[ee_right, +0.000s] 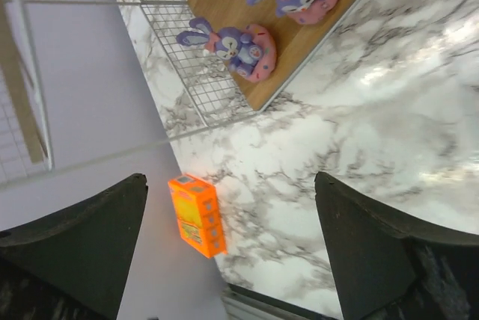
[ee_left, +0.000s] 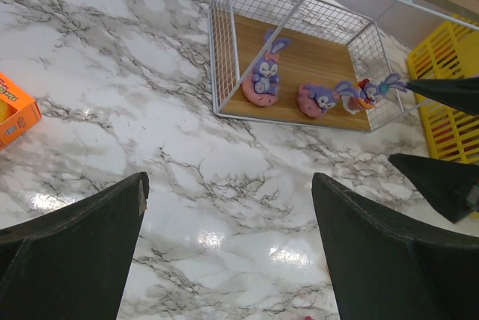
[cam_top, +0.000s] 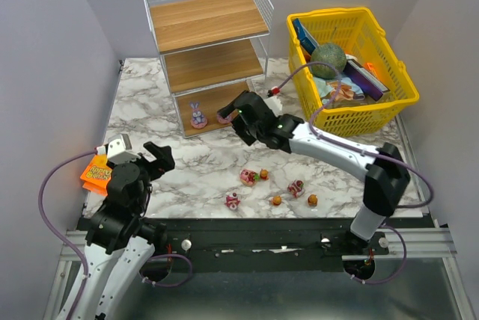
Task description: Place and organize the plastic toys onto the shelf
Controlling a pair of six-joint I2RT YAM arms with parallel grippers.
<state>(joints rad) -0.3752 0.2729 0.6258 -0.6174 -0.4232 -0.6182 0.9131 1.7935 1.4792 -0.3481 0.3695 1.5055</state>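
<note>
Revealing loose toys (cam_top: 249,176), overhead view only

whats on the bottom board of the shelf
On the bottom board, an upright purple bunny toy and a second bunny toy lying over. From above, the right arm hides the board's right end.

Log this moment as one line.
right gripper: jaws open by shelf | bunny toys on bottom board | left gripper: jaws open | other toys on table

Shelf (cam_top: 209,21): open front; meshed sides
</note>
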